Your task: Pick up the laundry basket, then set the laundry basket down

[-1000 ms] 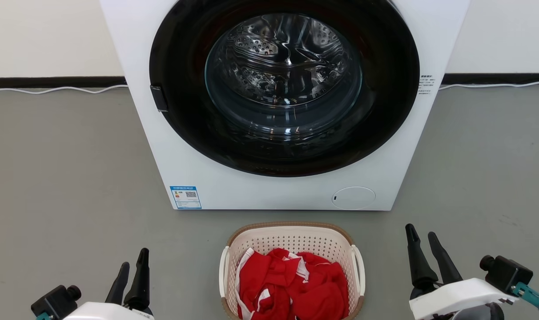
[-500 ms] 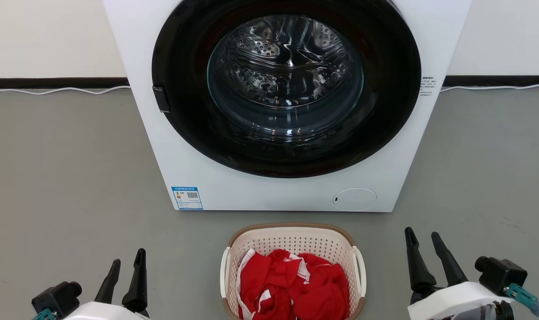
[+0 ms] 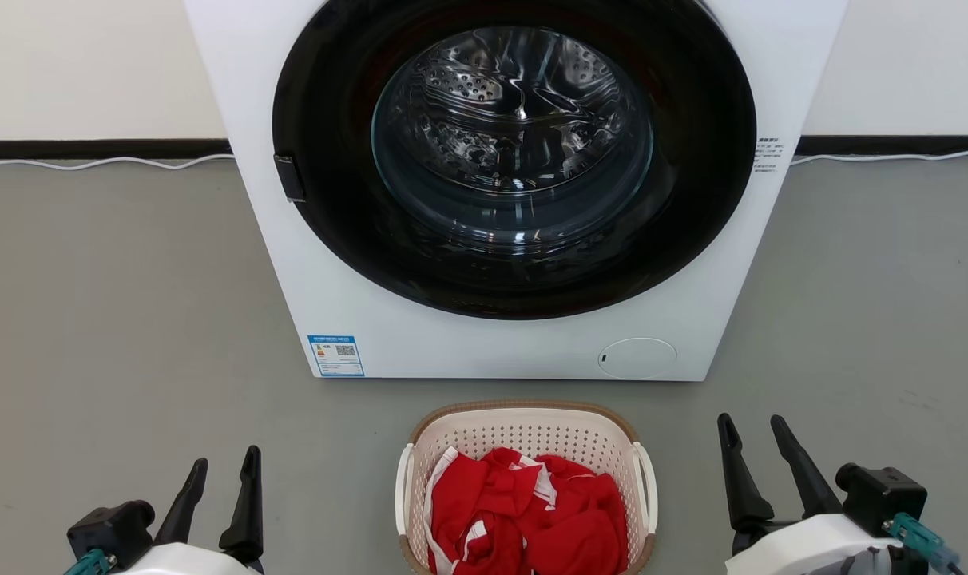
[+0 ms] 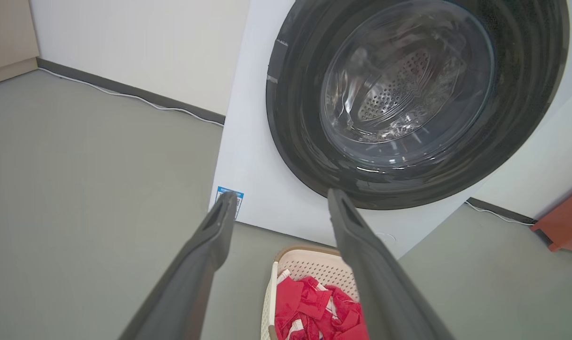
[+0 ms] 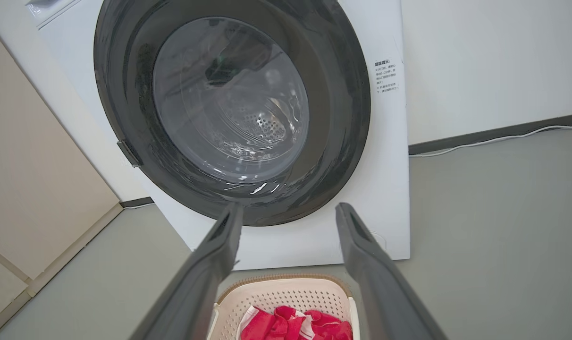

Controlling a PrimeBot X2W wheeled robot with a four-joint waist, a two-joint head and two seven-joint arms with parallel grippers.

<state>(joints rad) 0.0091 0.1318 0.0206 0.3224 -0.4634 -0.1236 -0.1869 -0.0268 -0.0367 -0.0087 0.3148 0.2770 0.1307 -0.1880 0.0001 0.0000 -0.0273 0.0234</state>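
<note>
- Left gripper: fingers spread wide, nothing between them, touching nothing.
- Right gripper: same, fingers apart, empty, no contact.
- Head view: left gripper at lower left, right gripper at lower right, both sets of fingers pointing up-frame toward the washing machine. Right tips sit higher in frame than left tips.
- Both grippers well apart from the laundry basket, one on each side of it.
- Laundry basket stands upright on the grey floor, just in front of the washing machine, roughly midway between the grippers. White loop handles on its left and right sides, neither touched.
- Red and white clothes piled inside the basket.
- Left wrist view: left gripper open, looking down at the machine front, basket low in frame, partly behind one finger.
- Right wrist view: right gripper open, basket between the fingers at the bottom edge.
- Machine's round dark door faces the robot, drum visible through the glass.
</note>
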